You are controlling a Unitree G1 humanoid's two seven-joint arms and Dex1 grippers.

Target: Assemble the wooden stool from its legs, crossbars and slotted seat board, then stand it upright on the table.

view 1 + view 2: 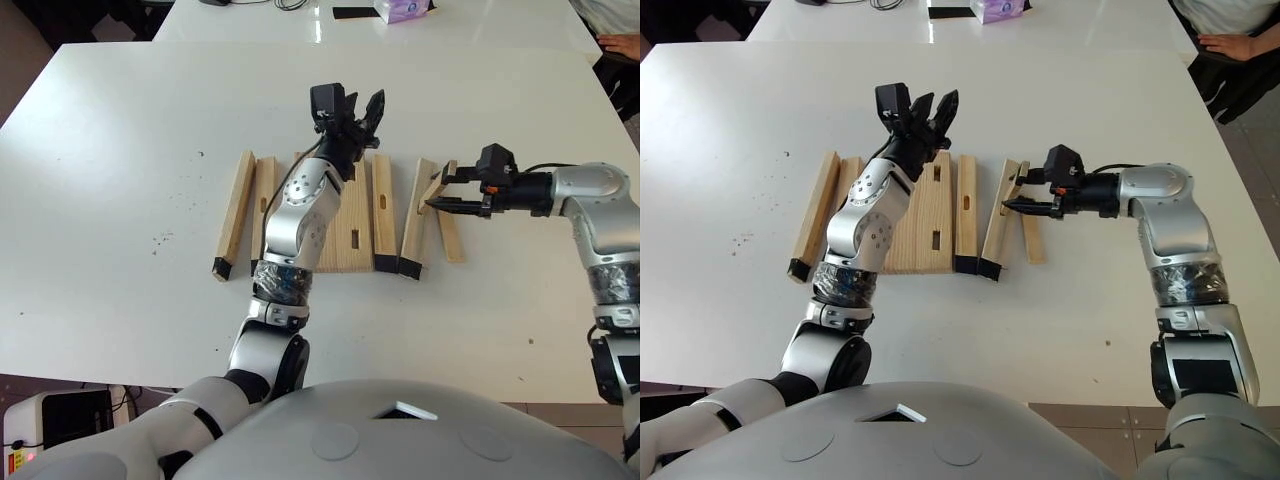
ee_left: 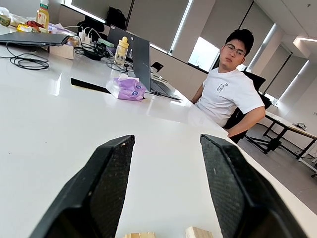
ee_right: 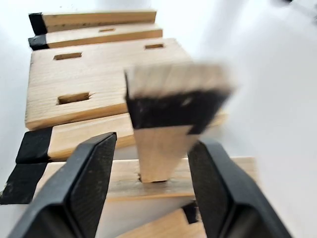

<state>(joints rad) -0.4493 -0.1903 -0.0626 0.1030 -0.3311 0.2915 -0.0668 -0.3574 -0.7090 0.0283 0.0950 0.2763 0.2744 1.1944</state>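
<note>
The wooden piece (image 3: 158,144), right of centre, is judged light, stiff and smooth, best pinched mid-length. The right gripper (image 1: 436,192) fingers are parted astride it; the left gripper (image 1: 360,105) fingers are spread wide.

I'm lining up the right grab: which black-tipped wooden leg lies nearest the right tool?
The rightmost black-tipped wooden leg, beside the short wooden crossbar. The open right tool is at its far half. The others lie farther to the left.
</note>
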